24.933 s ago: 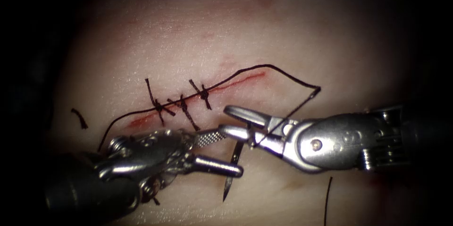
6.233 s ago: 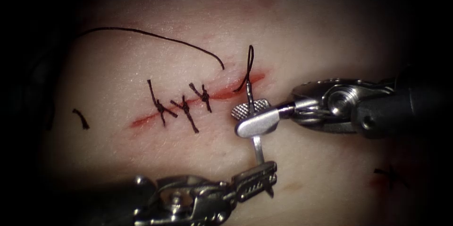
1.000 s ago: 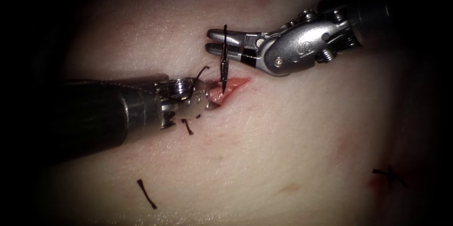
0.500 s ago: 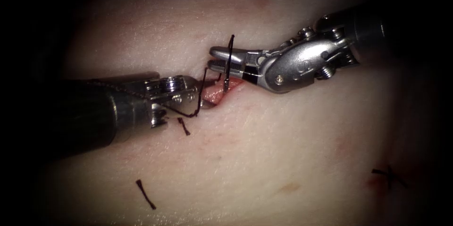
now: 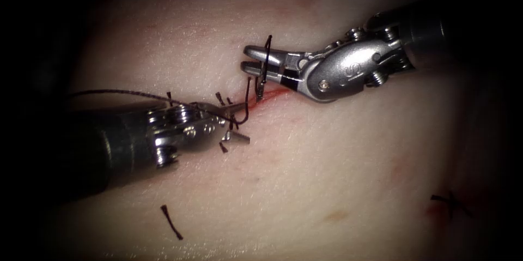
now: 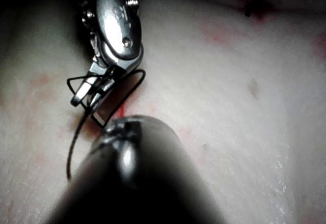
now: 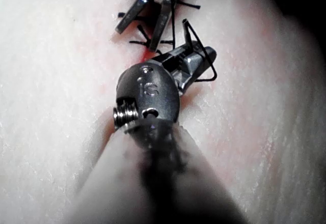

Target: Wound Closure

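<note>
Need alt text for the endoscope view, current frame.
The right arm's silver needle driver grips the curved steel needle mid-curve, its tip at the red cut in the pale tissue. The left arm's driver, jaws open, sits beside the dark thread over earlier stitches.

The steel-jawed right tool (image 5: 251, 59) (image 7: 196, 61) (image 6: 84, 94) reaches in from the right above the cut (image 5: 272, 93) in the pale slab of tissue (image 5: 338, 174), holding the thin curved needle (image 5: 264, 67) crosswise near its middle, the lower tip at the cut's edge. The steel-jawed left tool (image 5: 237, 125) (image 7: 142, 28) lies left of it, jaws parted over the knotted stitches (image 5: 220, 98), empty. Dark thread (image 5: 248, 103) loops between the two tools. A short cut thread end (image 5: 170, 222) lies below the left tool
</note>
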Robot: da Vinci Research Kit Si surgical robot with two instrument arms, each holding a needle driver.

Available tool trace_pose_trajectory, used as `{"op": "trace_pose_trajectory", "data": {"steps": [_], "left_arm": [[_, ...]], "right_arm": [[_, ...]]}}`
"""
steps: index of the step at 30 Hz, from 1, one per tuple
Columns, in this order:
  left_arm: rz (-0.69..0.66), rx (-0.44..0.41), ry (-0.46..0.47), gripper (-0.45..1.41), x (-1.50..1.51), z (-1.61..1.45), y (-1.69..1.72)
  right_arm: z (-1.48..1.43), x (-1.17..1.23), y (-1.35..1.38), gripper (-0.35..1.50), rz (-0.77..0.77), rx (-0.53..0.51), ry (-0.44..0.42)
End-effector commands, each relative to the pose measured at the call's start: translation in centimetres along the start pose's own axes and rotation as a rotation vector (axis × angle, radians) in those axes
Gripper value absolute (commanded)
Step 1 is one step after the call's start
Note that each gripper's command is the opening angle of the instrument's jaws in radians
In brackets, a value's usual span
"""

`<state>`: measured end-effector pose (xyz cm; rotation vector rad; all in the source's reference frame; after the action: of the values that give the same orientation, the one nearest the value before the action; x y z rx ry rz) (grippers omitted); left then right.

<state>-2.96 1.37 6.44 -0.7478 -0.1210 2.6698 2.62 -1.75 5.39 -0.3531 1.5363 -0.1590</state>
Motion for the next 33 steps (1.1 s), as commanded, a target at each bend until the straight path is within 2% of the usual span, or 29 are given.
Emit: {"op": "trace_pose_trajectory", "data": {"steps": [1, 6, 12, 15, 18, 26, 33], "left_arm": [[-0.004, 0.011, 0.013, 0.44, 0.03, 0.01, -0.01], [-0.015, 0.043, 0.046, 0.34, 0.03, -0.15, 0.09], [-0.005, 0.065, 0.09, 0.24, 0.12, -0.17, 0.34], [0.0, 0.076, 0.113, 0.17, 0.18, -0.14, 0.53], [0.001, 0.08, 0.113, 0.1, 0.18, -0.11, 0.56], [0.017, 0.098, 0.119, 0.05, 0.07, 0.07, 0.6], [0.024, 0.101, 0.129, 0.05, 0.07, 0.24, 0.67]], "right_arm": [[0.05, -0.03, -0.06, -0.35, 0.002, 0.002, 0.002], [-0.03, -0.07, -0.06, -0.35, 0.03, 0.003, -0.013], [0.01, -0.09, -0.01, -0.35, 0.081, 0.008, -0.021], [0.04, -0.1, 0.0, -0.35, 0.129, 0.008, -0.026], [0.05, -0.11, 0.0, -0.35, 0.175, 0.019, -0.036], [0.06, -0.14, 0.02, -0.35, 0.197, 0.107, -0.068], [0.09, -0.14, 0.06, -0.35, 0.218, 0.118, -0.07]]}}
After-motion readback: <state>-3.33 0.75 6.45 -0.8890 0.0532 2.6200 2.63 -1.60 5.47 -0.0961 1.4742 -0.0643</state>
